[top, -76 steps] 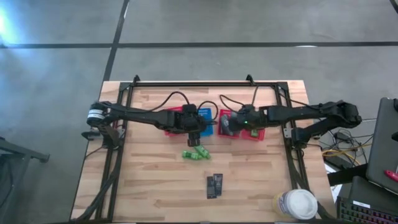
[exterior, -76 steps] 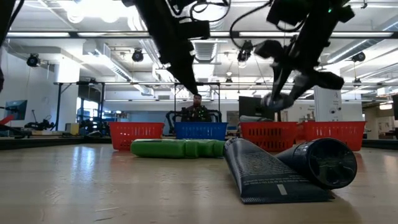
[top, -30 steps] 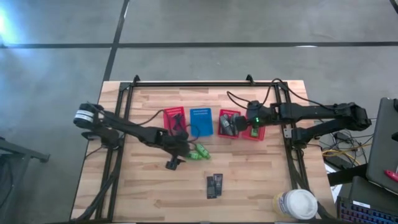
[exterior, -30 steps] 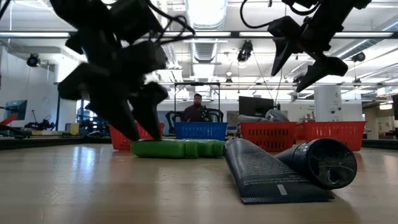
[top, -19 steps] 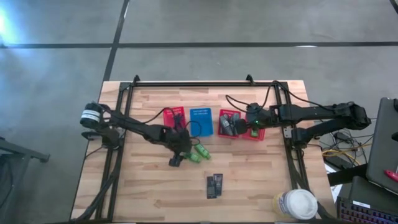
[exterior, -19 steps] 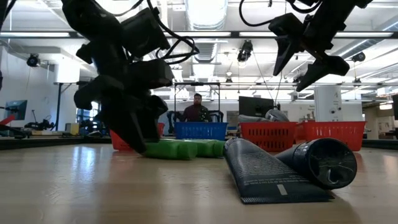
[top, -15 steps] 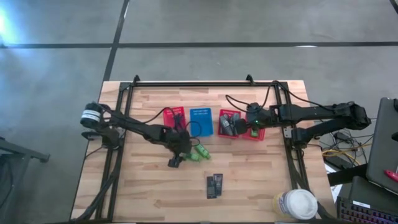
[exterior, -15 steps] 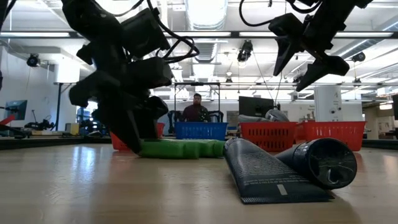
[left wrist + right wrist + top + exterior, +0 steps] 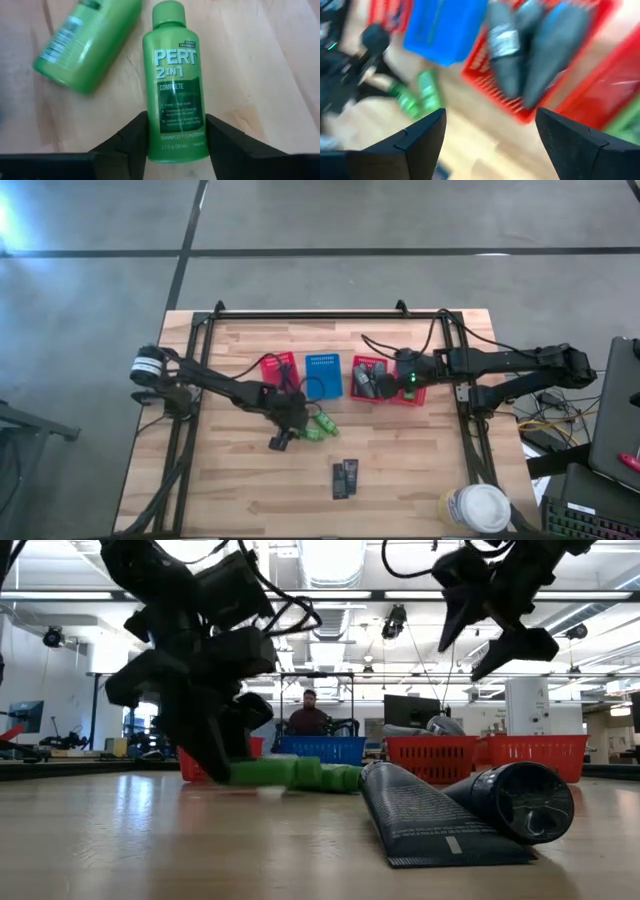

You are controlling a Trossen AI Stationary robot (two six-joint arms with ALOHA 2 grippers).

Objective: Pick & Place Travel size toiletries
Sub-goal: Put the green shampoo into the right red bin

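Two bright green bottles lie side by side on the table. My left gripper point(image 9: 299, 428) point(image 9: 176, 137) is shut on the nearer one point(image 9: 309, 431) point(image 9: 175, 85), labelled PERT. The other green bottle point(image 9: 326, 423) point(image 9: 85, 45) lies loose beside it. Grey tubes point(image 9: 366, 377) point(image 9: 530, 55) lie in a red basket point(image 9: 357, 390). Above that basket hovers my right gripper point(image 9: 383, 383) point(image 9: 490, 150), open and holding nothing. Two dark tubes point(image 9: 345, 478) point(image 9: 450, 805) lie flat near the table's front. My left gripper pinches the green bottle's bottom end point(image 9: 176, 150) between its two fingers point(image 9: 132, 142), one on each side. The fingers slant down from the table's left and lie along the bottle, whose cap point(image 9: 168, 12) points away from them. The bottle lies on the table.
A red basket point(image 9: 280, 368), a blue one point(image 9: 322, 372) and another red one point(image 9: 412, 392) stand in a row with the tube basket. A lidded cup point(image 9: 480, 508) stands at the near right corner. Black frame rails point(image 9: 300, 315) border the table. A person point(image 9: 308, 715) sits far behind.
My left gripper has gone down and toward the table's front, up to the green bottles, and has taken hold of the nearer one. That bottle has shifted and turned a little on the table.
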